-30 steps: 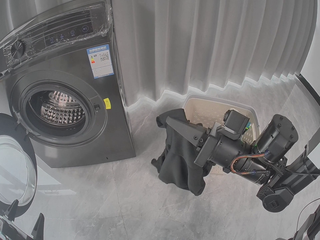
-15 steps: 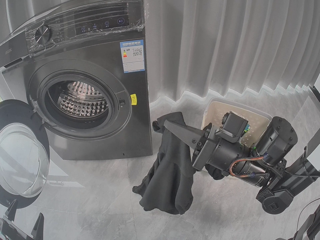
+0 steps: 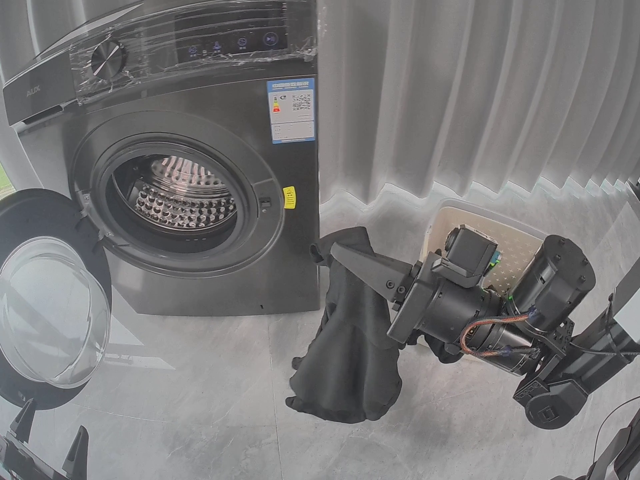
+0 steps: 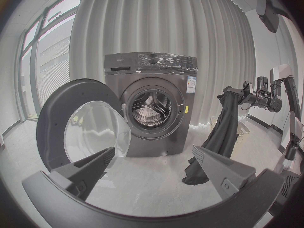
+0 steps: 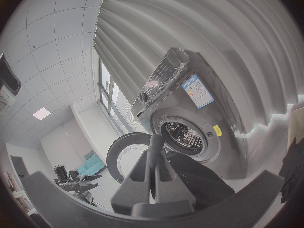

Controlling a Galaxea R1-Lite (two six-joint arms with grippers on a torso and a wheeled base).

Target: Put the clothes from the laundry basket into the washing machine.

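Black cloth, a long dark garment [image 3: 350, 355], hangs from the right gripper [image 3: 341, 255], whose fingers are clenched on its top fold; it dangles between the cream perforated plastic laundry basket [image 3: 467, 225] and the grey front-loading washing machine [image 3: 200, 81], just beside the machine's front corner; we judge the task midway: the garment is out of the basket but not yet in the steel drum [image 3: 187, 198], whose round glass door [image 3: 53, 311] stands wide; the arm hides part of the basket, so we cannot tell what remains; the left gripper [image 4: 152, 151] sits low, fingers spread; since a second ago the camera has swung toward the machine, and the garment hangs farther from the basket.
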